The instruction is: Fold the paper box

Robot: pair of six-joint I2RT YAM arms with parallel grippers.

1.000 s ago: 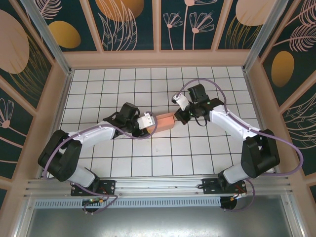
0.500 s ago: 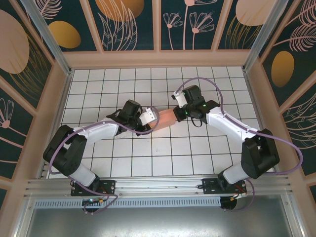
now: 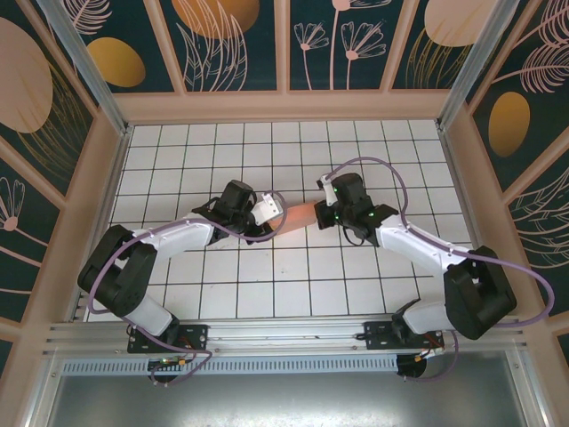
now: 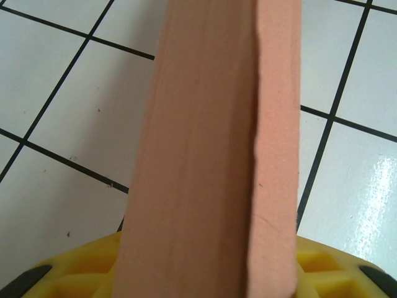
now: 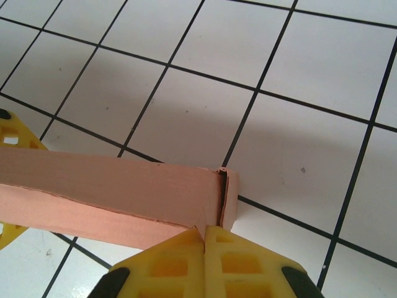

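The paper box (image 3: 298, 213) is a salmon-pink, folded-up narrow box held just above the tiled floor at the middle of the table. My left gripper (image 3: 272, 213) is shut on its left end. In the left wrist view the paper box (image 4: 211, 143) runs up the frame from between the yellow fingers (image 4: 87, 267). My right gripper (image 3: 322, 216) is shut, and in the right wrist view its tips (image 5: 205, 231) touch the lower edge of the paper box (image 5: 105, 192) near its right end. An end flap (image 5: 230, 202) there stands slightly ajar.
White tiled floor (image 3: 293, 285) with black grid lines spreads all around the box. Wooden walls (image 3: 284, 105) enclose the table at the back and both sides. The arm bases (image 3: 169, 336) sit at the near edge.
The right gripper has stayed at the box's right end. The left gripper with the box shifted slightly up early on, then held still.
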